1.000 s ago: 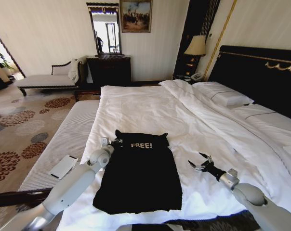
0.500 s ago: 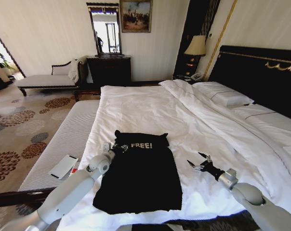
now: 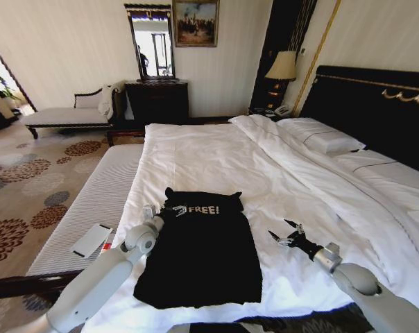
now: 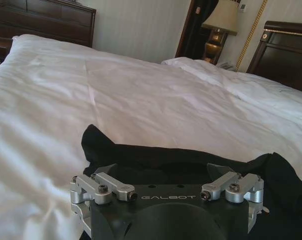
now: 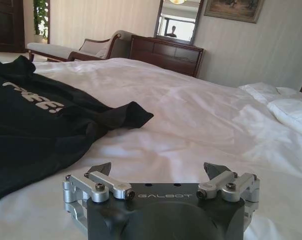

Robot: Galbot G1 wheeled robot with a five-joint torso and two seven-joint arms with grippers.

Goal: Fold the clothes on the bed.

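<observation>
The black T-shirt [image 3: 199,250] lies flat on the near part of the bed [image 3: 216,156], already narrowed into a long panel whose long axis runs from the near edge of the bed up toward the far side, with the white "FREE!" print [image 3: 203,209] at the far end. Both sleeves look tucked in, so I judge a lengthwise fold is what remains.

The left end effector [image 3: 173,210] hovers over the shirt's far left corner, just beside the print; in the left wrist view its jaws stand wide apart with dark cloth below and nothing between them [image 4: 166,192]. The right end effector [image 3: 284,236] hangs over bare white duvet, apart from the shirt's right edge, also wide open and empty [image 5: 158,175]. The shirt therefore lies to the right arm's left, and the left arm is clearly the nearer of the 2.

Against the frame from 1 second ago, the left end effector has crept inward from the shirt's left edge toward the print, while the right one has barely moved. The shirt itself lies unchanged.
</observation>
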